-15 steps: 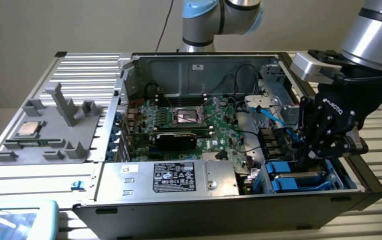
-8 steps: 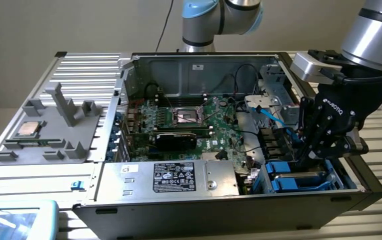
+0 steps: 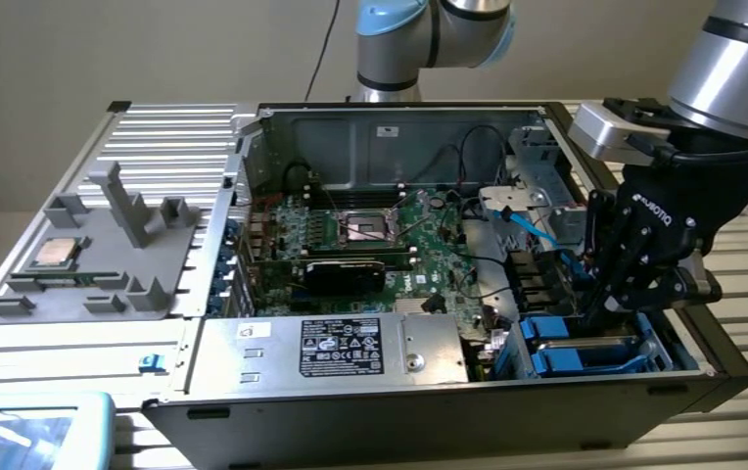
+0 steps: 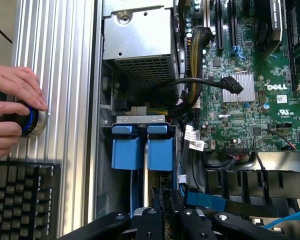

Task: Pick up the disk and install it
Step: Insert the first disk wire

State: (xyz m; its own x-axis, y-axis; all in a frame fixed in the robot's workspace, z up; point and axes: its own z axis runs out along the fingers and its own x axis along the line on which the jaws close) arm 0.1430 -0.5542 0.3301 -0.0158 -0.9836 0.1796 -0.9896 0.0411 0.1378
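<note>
Gripper (image 3: 599,318), mkd ROBOTIQ, nearly shut beside blue-framed disk (image 4: 160,155); mobo (image 4: 250,110) nearby reads DELL.

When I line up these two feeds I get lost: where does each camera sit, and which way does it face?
Exterior view: off the arm, above the open computer case, looking down into it; the arm and gripper show at the exterior view's right.
Wrist view: on the wrist, looking past the gripper into the drive bay; a person's hand touches a knob beside the case.
Both share the blue drive carriers, the motherboard and the gripper.
</note>
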